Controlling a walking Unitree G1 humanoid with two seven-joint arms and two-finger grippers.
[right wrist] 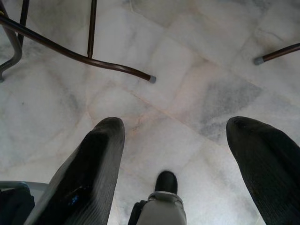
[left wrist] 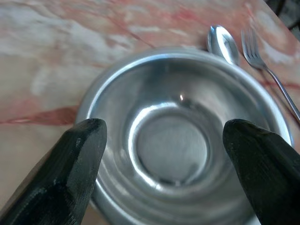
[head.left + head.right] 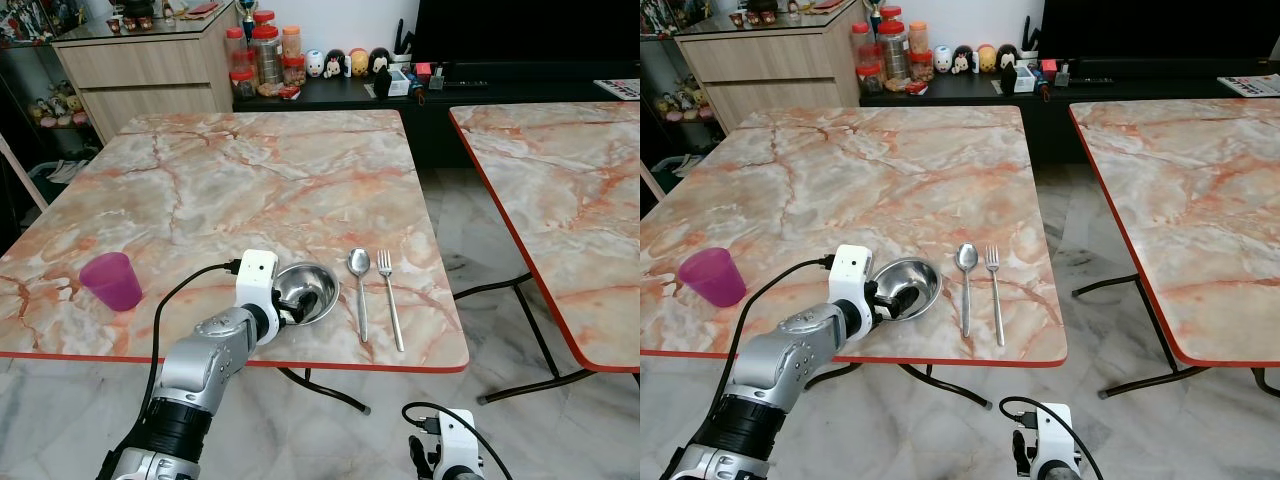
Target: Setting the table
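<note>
The steel bowl [image 3: 305,292] sat near the worktop's [image 3: 250,170] front edge, spoon [image 3: 359,285] just beside. The left tool [image 2: 164,154] hovered spread wide over it, holding nothing; the right tool [image 1: 176,159] hung spread above the floor.

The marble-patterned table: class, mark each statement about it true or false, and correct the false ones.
1. The silver steel bowl stands left of the metal spoon. True.
2. The metal fork lies between bowl and spoon. False: it lies right of the spoon.
3. The left gripper is open over the bowl. True.
4. The purple plastic cup lies tipped over. False: it stands upright.
5. The right gripper holds the fork. False: it hangs open above the floor.
</note>
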